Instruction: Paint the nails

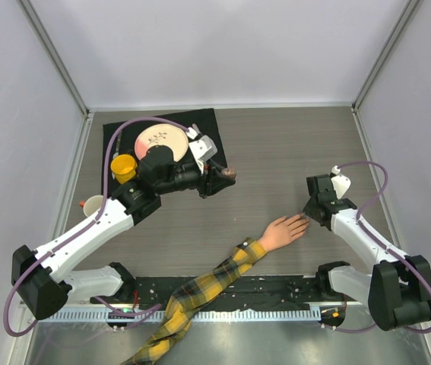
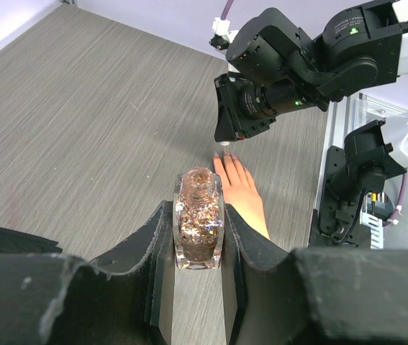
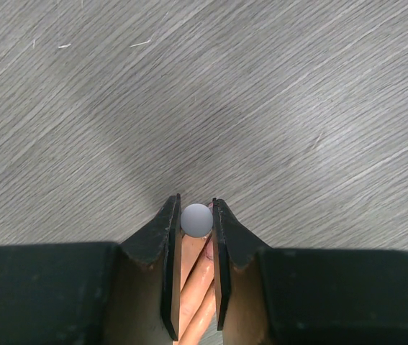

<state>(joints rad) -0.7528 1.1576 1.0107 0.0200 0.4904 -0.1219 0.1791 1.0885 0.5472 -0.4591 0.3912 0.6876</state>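
Nails (image 1: 304,220) beneath right claw (image 3: 196,210), grey ball (image 3: 196,219) pinched

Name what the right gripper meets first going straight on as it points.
Probably the mannequin hand: it lies just beyond the right gripper, which is shut on a grey round cap. How near is unclear.

The sleeve (image 1: 207,283) is yellow-and-dark plaid, the mannequin hand (image 1: 282,232) pale peach, the bottle (image 2: 198,215) coppery glitter.

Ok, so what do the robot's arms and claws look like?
Both match: the left arm and right arm have white links with black joints, each trailed by a looping purple cable. The left claw and right claw have two flat black fingers.
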